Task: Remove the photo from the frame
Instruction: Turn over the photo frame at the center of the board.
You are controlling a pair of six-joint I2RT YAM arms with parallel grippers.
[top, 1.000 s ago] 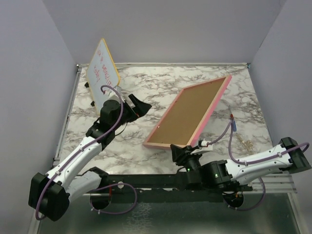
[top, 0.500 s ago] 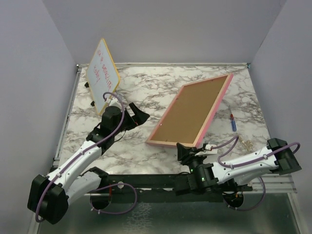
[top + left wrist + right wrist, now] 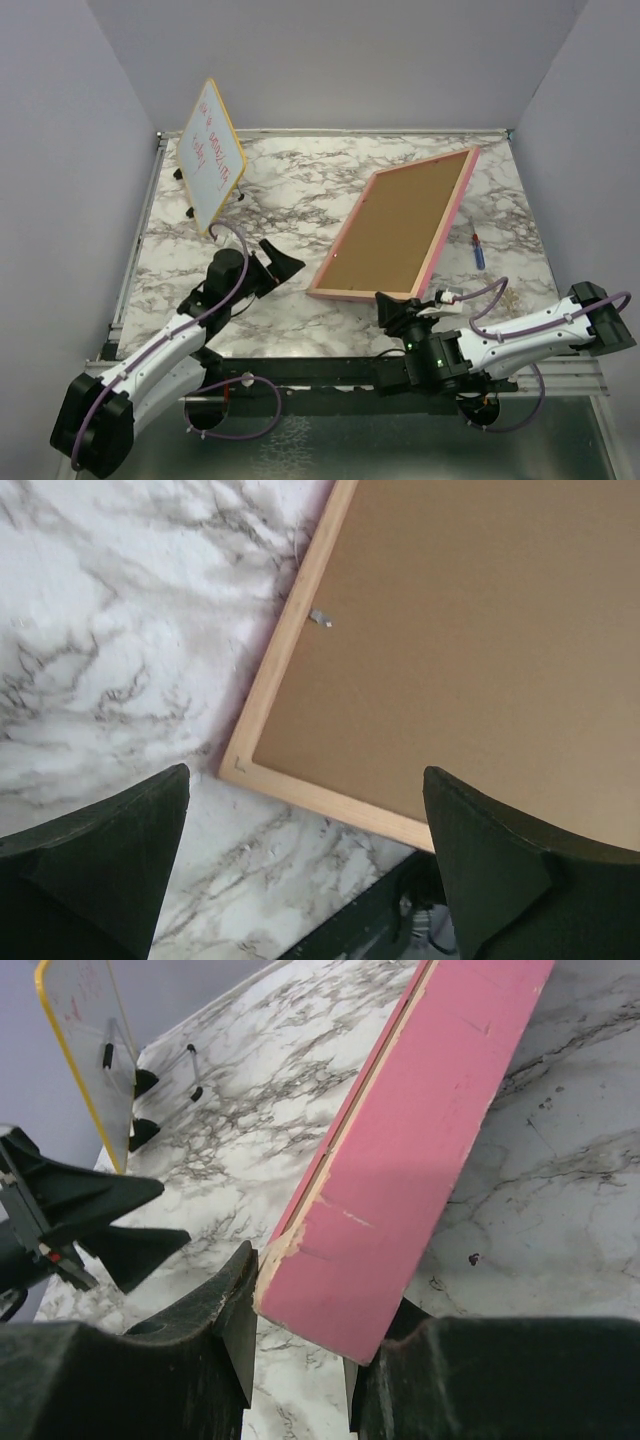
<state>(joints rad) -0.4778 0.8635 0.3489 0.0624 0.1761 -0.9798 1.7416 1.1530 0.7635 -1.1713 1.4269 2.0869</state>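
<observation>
Frame (image 3: 400, 225) tilts back-up over marble table (image 3: 300, 180); right gripper (image 3: 392, 302) clamps it, left gripper (image 3: 285, 258) gapes.

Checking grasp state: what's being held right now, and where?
The right pincer grips the frame by its near short edge; the left pincer is open, holding nothing.

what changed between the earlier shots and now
The left gripper pulled back toward the near side, closer to the frame's near left corner, with its fingers open. The right gripper, its fingers closed around the frame's near edge, shifted the frame slightly to the right. The whiteboard and the blue screwdriver stayed where they were.
</observation>
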